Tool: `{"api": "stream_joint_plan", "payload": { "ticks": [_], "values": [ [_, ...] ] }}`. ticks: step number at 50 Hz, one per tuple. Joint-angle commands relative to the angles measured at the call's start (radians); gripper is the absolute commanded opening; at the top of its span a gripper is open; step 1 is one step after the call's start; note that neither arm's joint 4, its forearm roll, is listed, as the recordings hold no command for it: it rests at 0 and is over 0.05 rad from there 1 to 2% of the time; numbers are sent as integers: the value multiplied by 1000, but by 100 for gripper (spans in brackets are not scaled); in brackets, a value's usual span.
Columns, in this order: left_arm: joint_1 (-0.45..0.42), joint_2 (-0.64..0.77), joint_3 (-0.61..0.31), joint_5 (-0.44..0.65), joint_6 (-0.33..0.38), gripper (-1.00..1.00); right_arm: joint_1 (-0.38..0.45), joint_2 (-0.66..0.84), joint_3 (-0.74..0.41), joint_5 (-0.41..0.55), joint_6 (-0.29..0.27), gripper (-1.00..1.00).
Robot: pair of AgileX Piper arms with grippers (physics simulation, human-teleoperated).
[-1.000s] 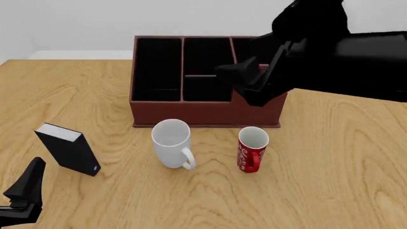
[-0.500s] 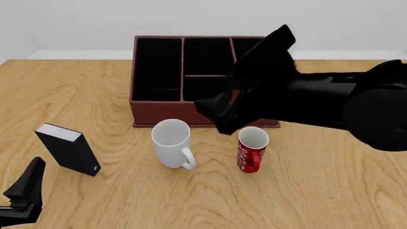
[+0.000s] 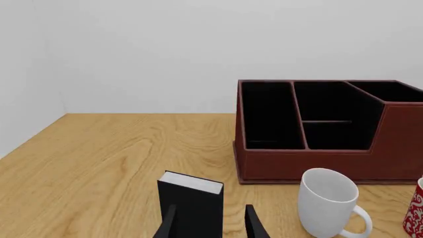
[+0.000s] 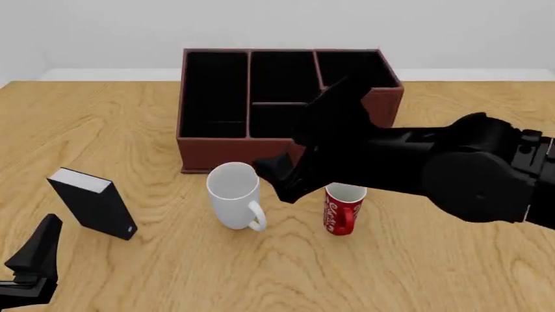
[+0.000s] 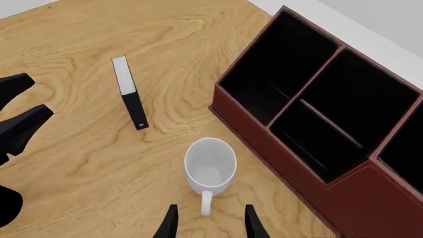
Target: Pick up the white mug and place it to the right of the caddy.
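Observation:
The white mug [image 4: 234, 195] stands upright on the table just in front of the caddy [image 4: 217, 153], its handle toward the camera. My right gripper [image 4: 270, 179] hovers open just to the right of the mug and above it, touching nothing. In the right wrist view the white mug [image 5: 210, 166] lies just ahead of the spread fingertips [image 5: 170, 223], with the caddy [image 5: 357, 198] beyond. My left gripper [image 4: 51, 224] stays low at the near left, open and empty. The left wrist view shows the white mug [image 3: 328, 203] before the caddy [image 3: 297, 163].
A red mug [image 4: 344, 208] with white lettering stands right of the white mug, partly under my right arm. A small black box [image 4: 93, 203] with a white edge stands at the left, close ahead of the left gripper [image 3: 211, 225]. Bare wood lies right of the caddy.
My right arm has swung down and leftward from above the caddy's right side to just beside the white mug. The left arm and all objects have stayed put.

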Motion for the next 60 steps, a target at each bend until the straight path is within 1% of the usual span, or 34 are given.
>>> {"api": "stream_joint_plan", "payload": {
  "ticks": [1,13,25,37,60],
  "values": [
    [0,0,0,0,0,100,-10,39,10,-29,19,100],
    [0,0,0,0,0,100,-1,102,32,-84,50,100],
    [0,0,0,0,0,100,12,150,44,-118,71,100],
    [0,0,0,0,0,100,6,179,61,-150,84,100],
    [0,0,0,0,0,100,-3,234,65,-186,83,100]
  ]
}}
